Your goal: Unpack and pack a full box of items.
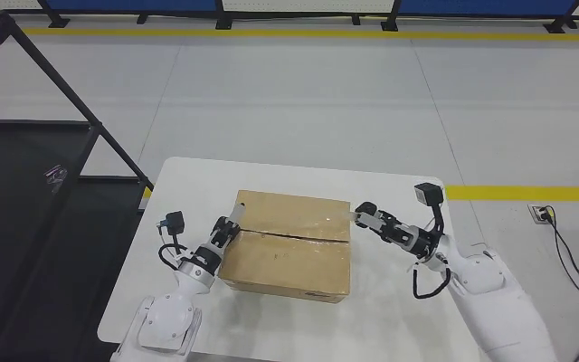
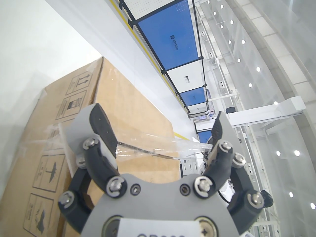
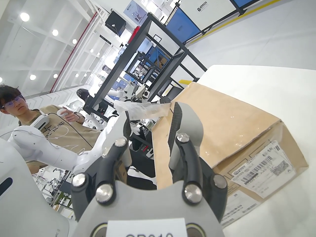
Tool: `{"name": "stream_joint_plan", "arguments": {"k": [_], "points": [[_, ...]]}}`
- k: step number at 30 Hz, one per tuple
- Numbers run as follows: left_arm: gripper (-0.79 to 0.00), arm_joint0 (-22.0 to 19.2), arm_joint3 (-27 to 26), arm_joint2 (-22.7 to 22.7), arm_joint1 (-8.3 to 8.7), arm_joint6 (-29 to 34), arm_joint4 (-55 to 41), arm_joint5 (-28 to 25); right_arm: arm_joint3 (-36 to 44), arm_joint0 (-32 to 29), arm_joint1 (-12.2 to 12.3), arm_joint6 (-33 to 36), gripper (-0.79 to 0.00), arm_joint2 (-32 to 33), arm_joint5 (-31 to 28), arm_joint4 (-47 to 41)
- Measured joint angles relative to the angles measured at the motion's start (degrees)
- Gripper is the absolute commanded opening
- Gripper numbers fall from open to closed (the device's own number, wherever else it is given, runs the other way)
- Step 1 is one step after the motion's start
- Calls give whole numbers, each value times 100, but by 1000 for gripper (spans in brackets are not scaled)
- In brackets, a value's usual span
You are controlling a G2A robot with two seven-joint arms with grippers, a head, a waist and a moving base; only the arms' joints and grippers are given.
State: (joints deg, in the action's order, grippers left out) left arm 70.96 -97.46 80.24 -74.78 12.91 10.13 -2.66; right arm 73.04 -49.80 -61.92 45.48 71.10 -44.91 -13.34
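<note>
Table (image 1: 398, 308) bearing box (image 1: 289, 249) lying nine-to-three: my right gripper (image 3: 151, 114) is part open around peeled tape (image 2: 158, 144) at its three o'clock end; left gripper (image 2: 158, 112) is gaping empty at nine.

You cannot see what the box (image 1: 288, 246) holds, since it is closed on top. The markings (image 1: 312, 294) on its 6 o'clock side are too small to read.

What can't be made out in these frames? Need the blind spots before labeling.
- Contents of the box: closed flaps hide them, top view.
- Print on the shipping label: too small, right wrist view.
</note>
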Motion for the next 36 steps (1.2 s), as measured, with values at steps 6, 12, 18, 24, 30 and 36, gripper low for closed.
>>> {"name": "stream_joint_plan", "arguments": {"k": [6,12,18,24,30,36], "points": [[0,-27,33,-20,0,12,2,3,52,-67,33,-16,-268,94,134,46],[0,-39,48,-40,-1,8,12,-3,150,-192,70,-176,0,232,360,231],[0,-45,52,-56,0,16,21,3,233,-339,91,-512,0,362,573,444],[0,-38,50,-60,2,18,29,-6,352,-542,104,-1101,0,528,741,831],[0,-22,42,-71,2,9,24,-23,369,-569,102,-1208,0,548,779,875],[0,-8,28,-89,1,-4,21,-31,437,-642,99,-1222,0,540,727,800]]}}
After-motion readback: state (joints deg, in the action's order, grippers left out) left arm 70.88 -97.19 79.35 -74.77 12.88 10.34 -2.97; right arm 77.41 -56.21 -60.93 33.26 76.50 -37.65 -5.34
